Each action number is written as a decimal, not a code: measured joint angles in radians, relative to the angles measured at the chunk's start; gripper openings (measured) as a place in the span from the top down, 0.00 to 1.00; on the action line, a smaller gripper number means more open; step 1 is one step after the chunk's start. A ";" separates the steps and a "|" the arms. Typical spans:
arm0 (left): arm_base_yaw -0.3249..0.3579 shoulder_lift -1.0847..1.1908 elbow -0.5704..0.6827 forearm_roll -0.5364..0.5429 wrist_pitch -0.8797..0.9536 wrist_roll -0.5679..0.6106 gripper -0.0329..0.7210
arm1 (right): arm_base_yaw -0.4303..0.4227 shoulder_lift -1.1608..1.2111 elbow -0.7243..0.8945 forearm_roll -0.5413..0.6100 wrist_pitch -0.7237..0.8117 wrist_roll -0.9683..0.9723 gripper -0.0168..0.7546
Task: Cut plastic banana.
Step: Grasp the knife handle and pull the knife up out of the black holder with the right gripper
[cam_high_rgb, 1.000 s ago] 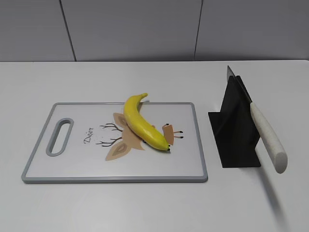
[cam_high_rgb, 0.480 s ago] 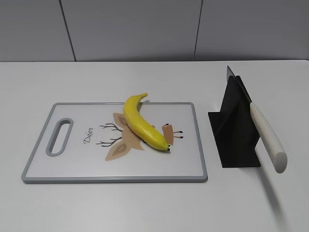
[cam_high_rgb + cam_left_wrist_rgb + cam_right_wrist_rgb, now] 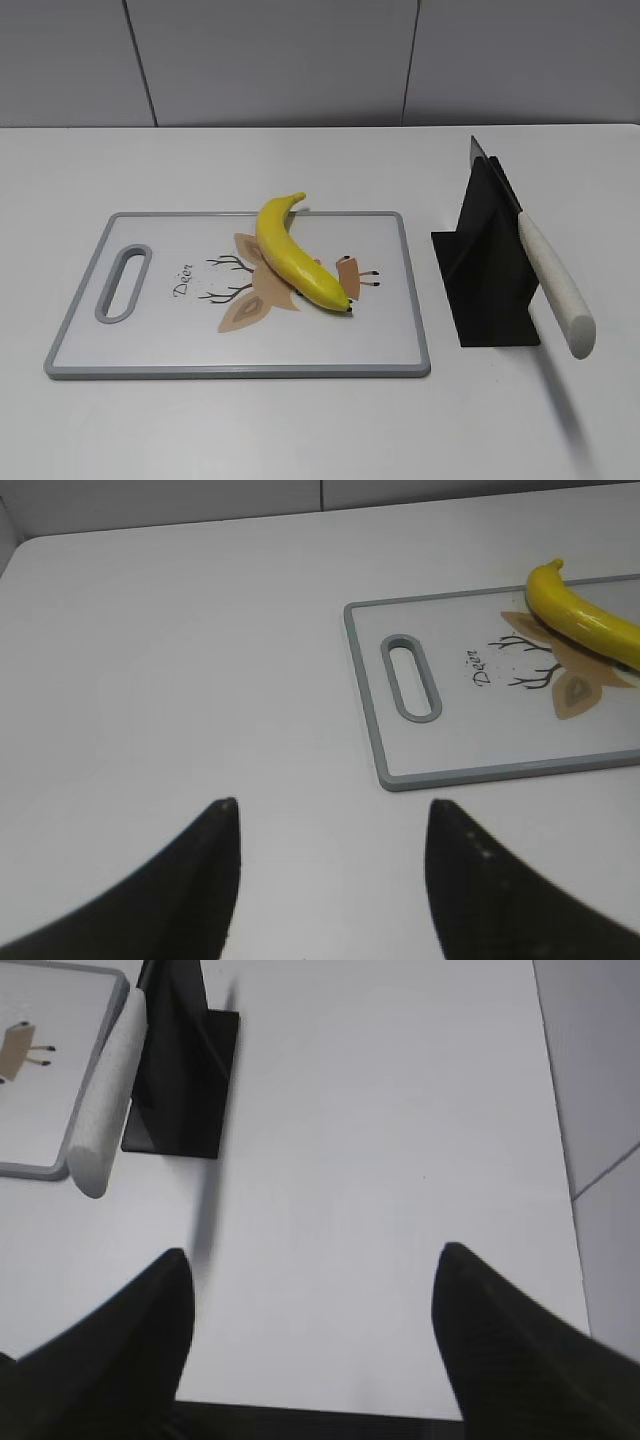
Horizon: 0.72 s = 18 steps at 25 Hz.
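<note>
- Left gripper (image 3: 330, 825): fingers (image 3: 205, 870) spread wide, holding nothing, above bare table (image 3: 180, 660), well apart from the board (image 3: 480, 772).
- Right gripper (image 3: 310, 1285): fingers (image 3: 495, 1340) spread wide, empty, over bare table; knife (image 3: 108, 1110) and black stand (image 3: 180, 1060) lie ahead, untouched.
- Banana (image 3: 290, 255): lies diagonally on the board (image 3: 150, 345), stem at the far edge, black tip toward the middle.

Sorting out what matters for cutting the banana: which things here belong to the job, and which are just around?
For the job:
plastic banana
knife
cutting board
knife stand

Just around:
nothing apart from the table under it all
</note>
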 joint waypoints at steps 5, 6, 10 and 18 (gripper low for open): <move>0.000 0.000 0.000 0.000 0.000 0.000 0.19 | 0.000 0.162 -0.100 0.001 0.076 0.000 0.23; 0.000 0.000 0.000 0.000 0.000 0.000 0.19 | 0.000 0.188 -0.115 0.007 0.082 0.000 0.23; 0.000 0.000 0.000 0.000 0.000 0.000 0.19 | 0.000 0.303 -0.160 0.079 0.085 0.001 0.23; 0.000 0.000 0.000 0.000 0.000 0.000 0.19 | 0.000 0.533 -0.200 0.140 0.086 -0.023 0.24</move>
